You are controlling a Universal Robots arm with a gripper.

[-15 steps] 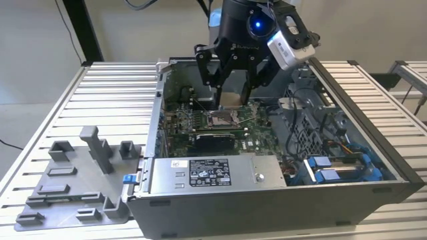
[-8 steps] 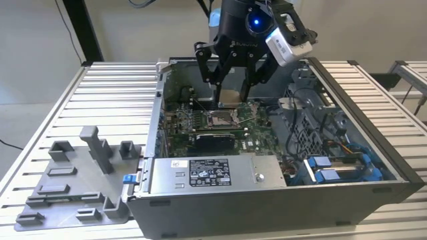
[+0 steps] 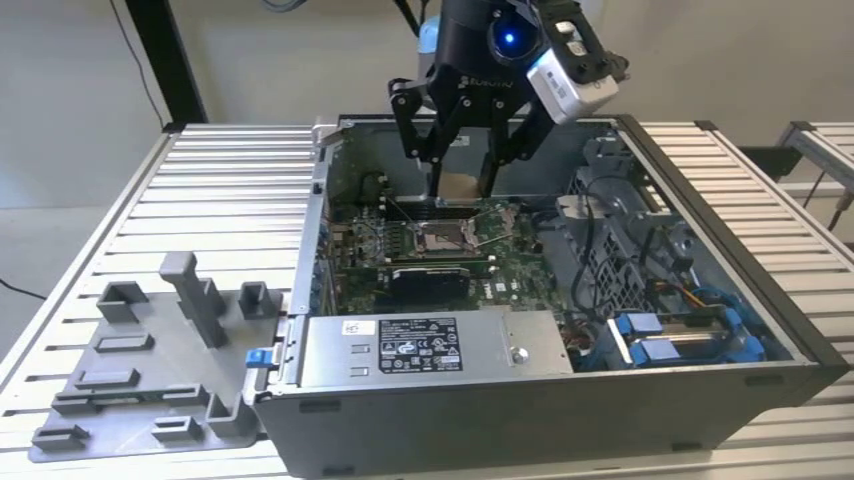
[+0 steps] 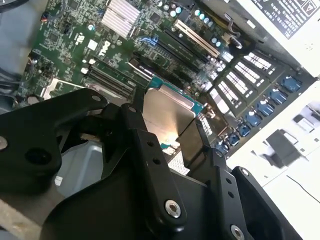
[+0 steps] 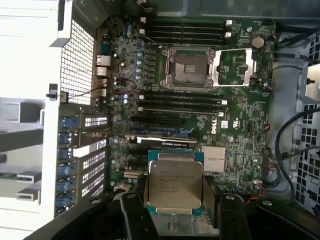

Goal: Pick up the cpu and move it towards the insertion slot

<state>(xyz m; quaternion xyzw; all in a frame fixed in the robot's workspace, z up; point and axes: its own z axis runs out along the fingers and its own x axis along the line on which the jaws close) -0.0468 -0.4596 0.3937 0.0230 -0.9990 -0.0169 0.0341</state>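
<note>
My gripper (image 3: 459, 192) hangs inside the open computer case, shut on the cpu (image 3: 458, 186), a thin square plate with a pale metal top. In both wrist views the cpu (image 5: 174, 182) (image 4: 167, 111) sits flat between the black fingers (image 5: 134, 210), above the green motherboard (image 5: 240, 135). The insertion slot (image 3: 442, 236) lies just below and in front of the gripper in the exterior view. The first wrist view shows the insertion slot (image 5: 190, 67) as a square socket with a metal frame swung open beside it (image 5: 238, 67).
The grey case wall (image 3: 694, 190) rises on the exterior view's right, with cables and blue drive bays (image 3: 681, 335) inside. A white-labelled metal box (image 3: 420, 350) sits at the case front. A grey fixture plate with blocks (image 3: 147, 370) lies at the exterior view's left.
</note>
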